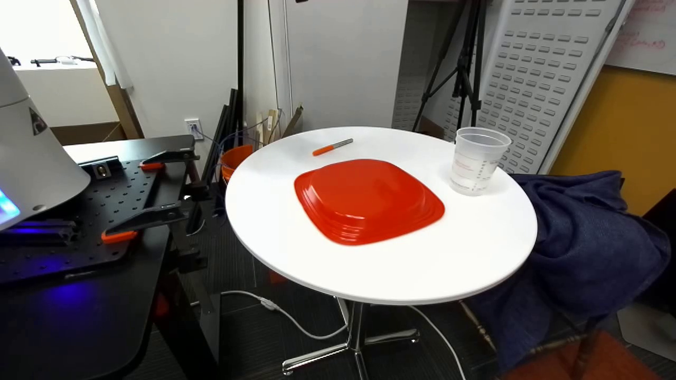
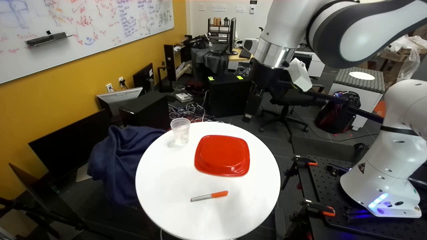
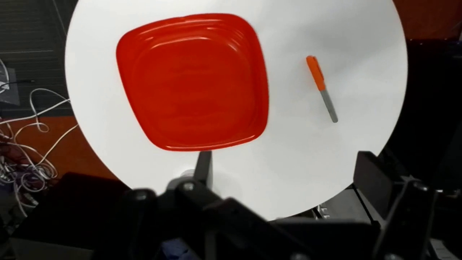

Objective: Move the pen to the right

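The pen (image 1: pixel 332 147) is thin, with an orange cap and a grey body. It lies flat on the round white table (image 1: pixel 274 232) beside the red plate. It also shows in an exterior view (image 2: pixel 209 196) and in the wrist view (image 3: pixel 321 88). My gripper (image 3: pixel 285 155) is open in the wrist view, with its two fingers wide apart and nothing between them. In an exterior view my gripper (image 2: pixel 248 115) hangs in the air above and beyond the table edge on the robot's side, well apart from the pen.
A large red squarish plate (image 1: pixel 369 195) lies upside down mid-table, also seen in the exterior view (image 2: pixel 222 155) and wrist view (image 3: pixel 195 83). A clear plastic cup (image 1: pixel 478 163) stands near the edge. A dark blue cloth (image 1: pixel 586 237) covers a chair by the table.
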Robot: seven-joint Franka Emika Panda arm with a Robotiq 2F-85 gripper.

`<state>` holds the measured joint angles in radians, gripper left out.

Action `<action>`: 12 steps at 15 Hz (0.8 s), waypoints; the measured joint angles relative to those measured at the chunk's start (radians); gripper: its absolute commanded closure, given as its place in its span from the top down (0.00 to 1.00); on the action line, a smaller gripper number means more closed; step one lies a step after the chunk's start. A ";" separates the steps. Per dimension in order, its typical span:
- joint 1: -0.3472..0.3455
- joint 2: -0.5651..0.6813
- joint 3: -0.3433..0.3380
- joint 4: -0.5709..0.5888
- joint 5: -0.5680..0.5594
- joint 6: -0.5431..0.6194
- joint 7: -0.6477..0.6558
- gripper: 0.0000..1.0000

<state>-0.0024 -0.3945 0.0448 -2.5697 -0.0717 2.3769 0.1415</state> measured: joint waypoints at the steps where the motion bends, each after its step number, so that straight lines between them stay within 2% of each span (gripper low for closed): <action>1: -0.002 0.020 0.000 0.001 -0.028 0.020 -0.002 1.00; 5: -0.003 0.099 0.000 0.015 -0.088 0.087 -0.040 1.00; 12: 0.020 0.226 -0.002 0.072 -0.074 0.204 -0.215 1.00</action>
<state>0.0175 -0.1685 0.0432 -2.4982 -0.1457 2.5809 -0.0740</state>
